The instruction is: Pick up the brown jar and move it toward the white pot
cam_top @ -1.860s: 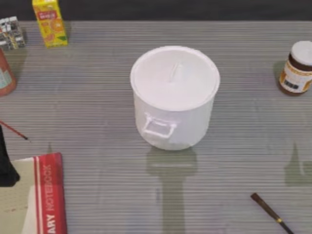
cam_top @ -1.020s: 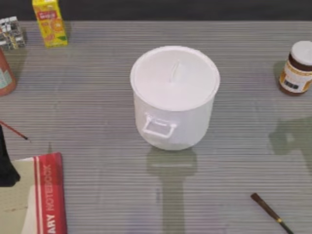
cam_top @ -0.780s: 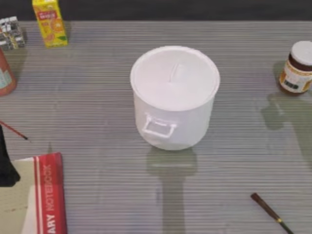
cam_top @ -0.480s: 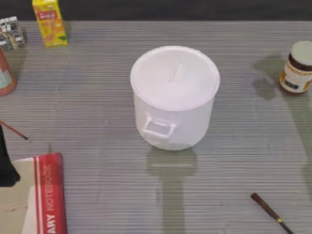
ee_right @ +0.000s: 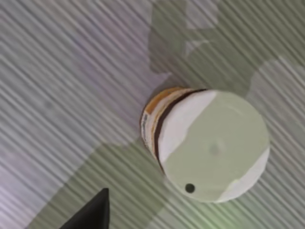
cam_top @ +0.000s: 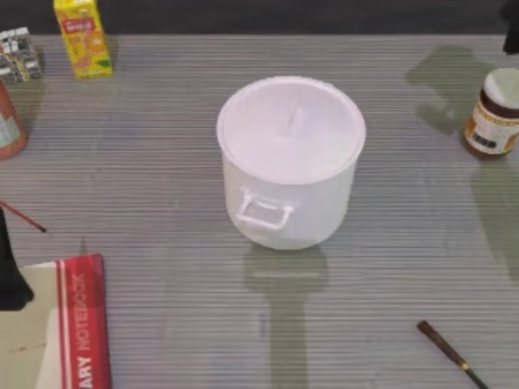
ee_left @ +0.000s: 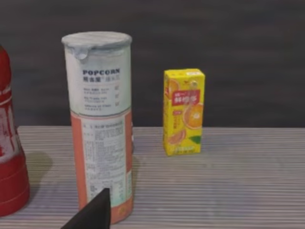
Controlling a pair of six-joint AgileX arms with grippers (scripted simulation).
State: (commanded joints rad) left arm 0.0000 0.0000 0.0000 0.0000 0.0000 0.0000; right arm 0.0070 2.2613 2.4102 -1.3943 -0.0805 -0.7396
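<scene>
nothing is lifted yet: the brown jar (cam_top: 493, 113) stands upright at the table's right edge, well apart from the white pot (cam_top: 289, 160) at the centre. the right gripper hangs above the jar, jaw state untellable; reach, grasp and carry all remain.

My right arm is almost wholly out of the top view, with only a dark bit of it (cam_top: 511, 36) showing at the far right corner of the desk, and its wrist camera looks steeply down at the desk surface. A single dark fingertip (ee_right: 90, 212) of the right pincer shows at the edge of that wrist view, so how its jaws stand cannot be told. My left arm (cam_top: 10, 271) sits parked at the desk's left edge, its wrist camera level, with one dark fingertip (ee_left: 93, 214) of the left pincer showing.
</scene>
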